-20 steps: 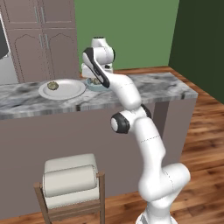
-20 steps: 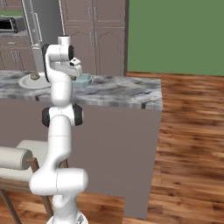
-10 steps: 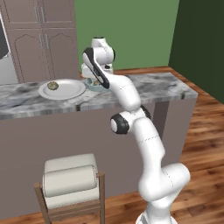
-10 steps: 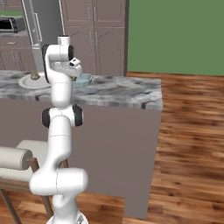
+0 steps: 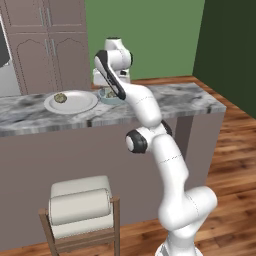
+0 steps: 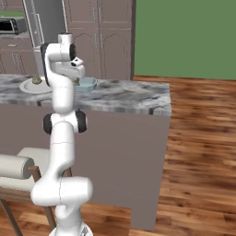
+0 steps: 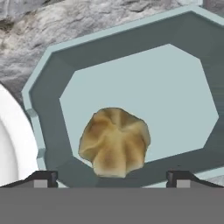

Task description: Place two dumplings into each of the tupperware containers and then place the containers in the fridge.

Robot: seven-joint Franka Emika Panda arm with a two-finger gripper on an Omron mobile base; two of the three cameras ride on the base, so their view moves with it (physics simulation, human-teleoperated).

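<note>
The end effector [image 7: 112,177] hangs over a tupperware container [image 7: 43,87], its two dark fingertips [image 7: 41,178] spread wide at the lower edge of the hand view, gripping nothing and touching nothing. Between and just above them a dumpling [image 7: 114,141] lies on the container's floor, near the wall at 6 o'clock. It is a tan-brown lump with pleated folds running out from a pinched centre, matte and doughy in look. The container is a shallow pale teal-blue tub with a flat lighter floor, sloping darker walls, cut-off rounded corners and a flared rim. At 9 o'clock in the hand view the curved edge of a smooth white plate [image 7: 11,144] lies just beside the rim. Beneath both is a grey-and-white marbled surface [image 7: 52,22] with a veined stone pattern. From the left base view the container [image 5: 110,96] sits on that surface [image 5: 185,97] at 3 o'clock of the round white plate [image 5: 75,102], which carries another dumpling [image 5: 60,97] near its 9 o'clock edge. In the right base view the container [image 6: 87,84] stands behind the arm, with the plate [image 6: 27,87] and its dumpling [image 6: 37,80] at 9 o'clock of it. A padded stool [image 5: 80,205] with a wooden frame stands in front of the surface.
</note>
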